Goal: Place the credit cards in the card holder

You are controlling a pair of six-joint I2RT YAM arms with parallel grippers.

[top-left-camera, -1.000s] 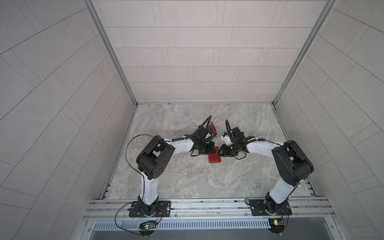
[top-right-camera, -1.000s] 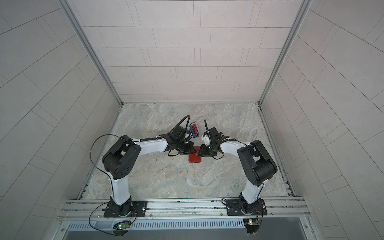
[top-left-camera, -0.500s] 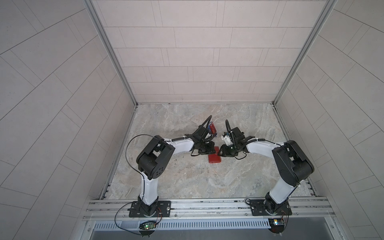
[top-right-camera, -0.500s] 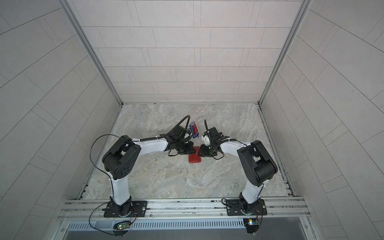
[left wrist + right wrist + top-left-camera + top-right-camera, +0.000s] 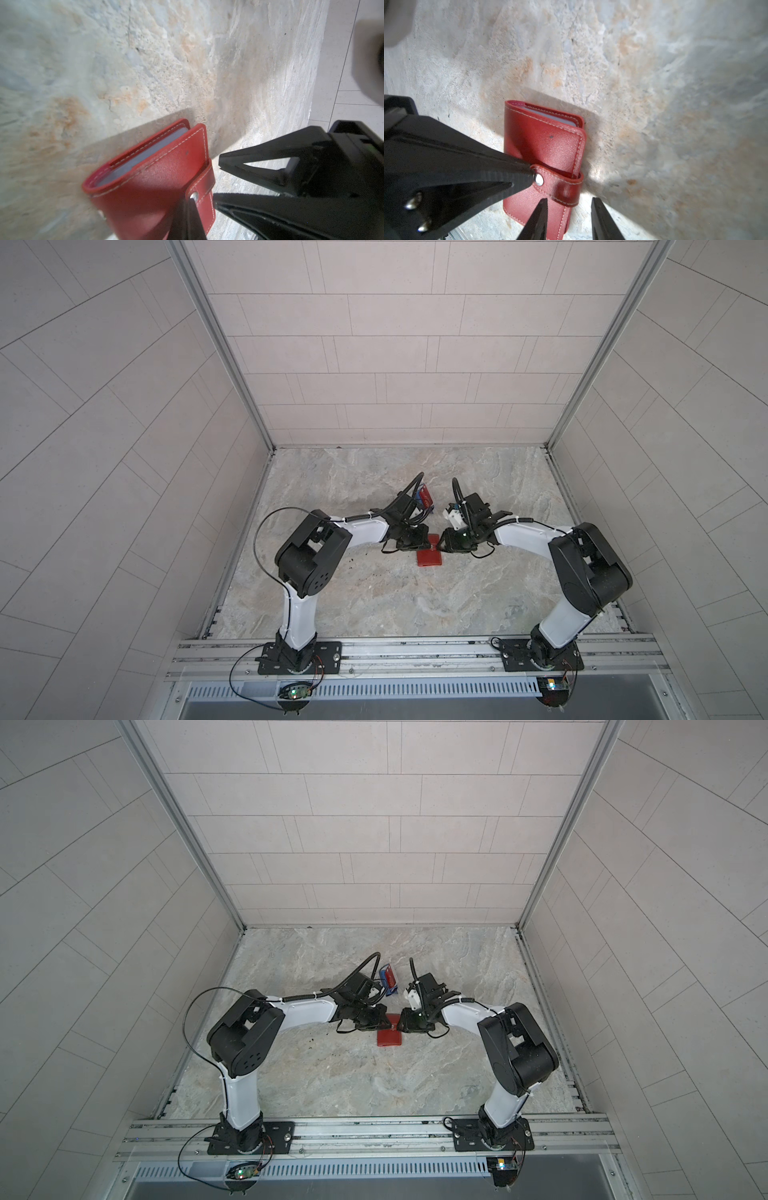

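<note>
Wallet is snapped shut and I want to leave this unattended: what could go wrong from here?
1. The shut left gripper presses its tip beside the snap; it may slip off, or pin the tab closed.
2. The right gripper has its jaws open around the tab at the edge of the wallet; closing could grab the cover too and lift the wallet.
3. The cards stand close behind the left arm; a swing might topple them.

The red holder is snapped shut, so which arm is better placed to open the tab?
Right, probably. The right gripper stands open beside the snap tab; the left gripper is shut, its tip against the button.
</note>
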